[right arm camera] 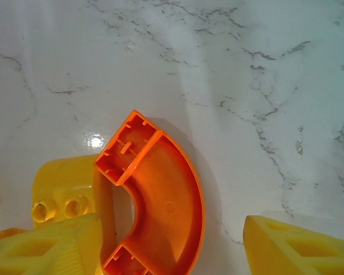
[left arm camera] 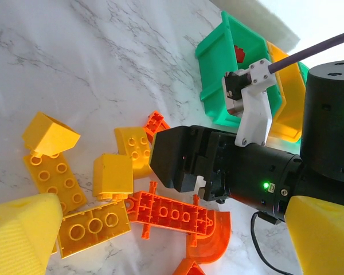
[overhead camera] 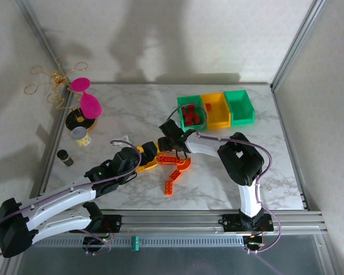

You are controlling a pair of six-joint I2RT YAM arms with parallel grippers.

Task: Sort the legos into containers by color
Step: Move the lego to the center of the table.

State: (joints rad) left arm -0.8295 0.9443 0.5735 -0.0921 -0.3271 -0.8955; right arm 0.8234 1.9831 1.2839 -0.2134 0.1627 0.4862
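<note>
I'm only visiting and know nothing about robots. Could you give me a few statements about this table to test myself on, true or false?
1. Red bricks lie in the leftmost green bin. True.
2. The yellow bin is full of yellow bricks. False: a red brick shows in it.
3. The right gripper is open, with an orange arched piece between its fingers. True.
4. The pink cups sit inside a bin. False: they are at the far left of the table, away from the bins.
5. Every brick is sorted. False: yellow bricks lie loose on the table.

White marbled table (overhead camera: 132,112) — scattered legos (overhead camera: 171,186), three joined containers (overhead camera: 242,118), small cup (overhead camera: 80,136)
</note>
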